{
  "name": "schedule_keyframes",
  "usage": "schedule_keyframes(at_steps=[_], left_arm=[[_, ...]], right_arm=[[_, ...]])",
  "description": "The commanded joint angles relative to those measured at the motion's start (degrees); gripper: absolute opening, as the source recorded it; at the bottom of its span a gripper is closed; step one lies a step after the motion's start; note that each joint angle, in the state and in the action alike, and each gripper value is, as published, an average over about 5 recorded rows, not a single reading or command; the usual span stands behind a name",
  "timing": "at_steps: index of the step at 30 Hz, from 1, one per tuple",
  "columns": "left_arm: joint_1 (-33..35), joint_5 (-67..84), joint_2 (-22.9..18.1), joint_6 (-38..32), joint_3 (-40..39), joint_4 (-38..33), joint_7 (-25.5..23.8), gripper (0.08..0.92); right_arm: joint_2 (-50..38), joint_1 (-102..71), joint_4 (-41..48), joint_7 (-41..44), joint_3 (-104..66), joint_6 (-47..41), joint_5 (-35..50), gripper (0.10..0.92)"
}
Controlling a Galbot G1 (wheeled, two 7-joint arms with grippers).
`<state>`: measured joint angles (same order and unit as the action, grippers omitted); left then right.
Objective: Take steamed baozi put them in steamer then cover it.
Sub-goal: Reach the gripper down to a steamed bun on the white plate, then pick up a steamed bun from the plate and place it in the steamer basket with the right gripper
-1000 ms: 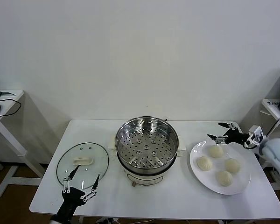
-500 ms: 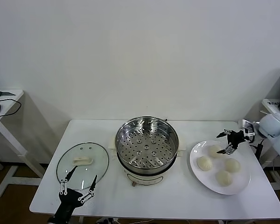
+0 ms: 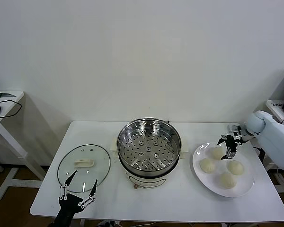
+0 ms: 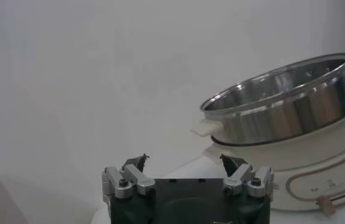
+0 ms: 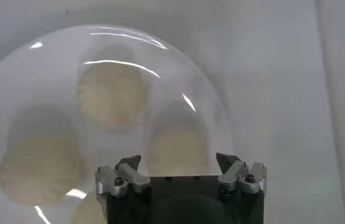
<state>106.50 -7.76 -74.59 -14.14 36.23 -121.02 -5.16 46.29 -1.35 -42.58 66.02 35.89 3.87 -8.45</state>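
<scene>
A white rectangular table (image 3: 189, 201) carries a round shiny stainless-steel steamer (image 3: 149, 144) with a perforated bottom, seated on a cream-white electric pot base (image 3: 146, 178) at the centre. Four small round cream-white baozi (image 3: 208, 165) sit on a flat white plate (image 3: 246, 184) on the robot's right side of the table, none in the steamer. The right gripper (image 3: 229, 144), jaws spread wide and holding nothing, hangs above the plate's far edge over the rear bun (image 5: 178, 149). On the robot's left lies the round clear glass cover (image 3: 84, 168) with its cream-white handle, flat on the table. The left gripper (image 3: 77, 187), jaws also wide and empty, waits at the table's near edge just in front of the cover.
</scene>
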Motion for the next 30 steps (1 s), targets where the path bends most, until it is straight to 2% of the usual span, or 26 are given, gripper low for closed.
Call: schedule_keyframes(at_steps=[1, 4, 12, 18, 23, 30], left_arm=[[0.2, -0.2, -0.1, -0.2, -0.4, 0.4, 0.0, 0.823], [0.3, -0.4, -0.3, -0.4, -0.5, 0.6, 0.1, 0.823], [0.3, -0.4, -0.3, -0.6, -0.3, 0.6, 0.3, 0.823], [-0.1, -0.2, -0.1, -0.6, -0.3, 0.4, 0.4, 0.823], [-0.5, 0.0, 0.2, -0.5, -0.3, 0.0, 0.4, 0.823], [-0.5, 0.2, 0.2, -0.6, -0.3, -0.5, 0.5, 0.823]], right_arm=[[2.5, 1.0, 2.9, -0.2, 1.4, 0.5, -3.2, 0.819], [2.7, 0.8, 3.1, -1.0, 1.3, 0.7, -3.3, 0.8], [1.6, 0.8, 0.7, -1.6, 2.1, 0.8, -2.8, 0.636], [-3.3, 5.0, -10.8, -1.0, 6.4, 1.5, 1.8, 0.628], [-4.7, 16.7, -21.0, 0.8, 12.0, 11.7, 2.5, 0.639], [1.8, 33.3, -32.4, 3.3, 20.4, 24.4, 2.1, 0.652]])
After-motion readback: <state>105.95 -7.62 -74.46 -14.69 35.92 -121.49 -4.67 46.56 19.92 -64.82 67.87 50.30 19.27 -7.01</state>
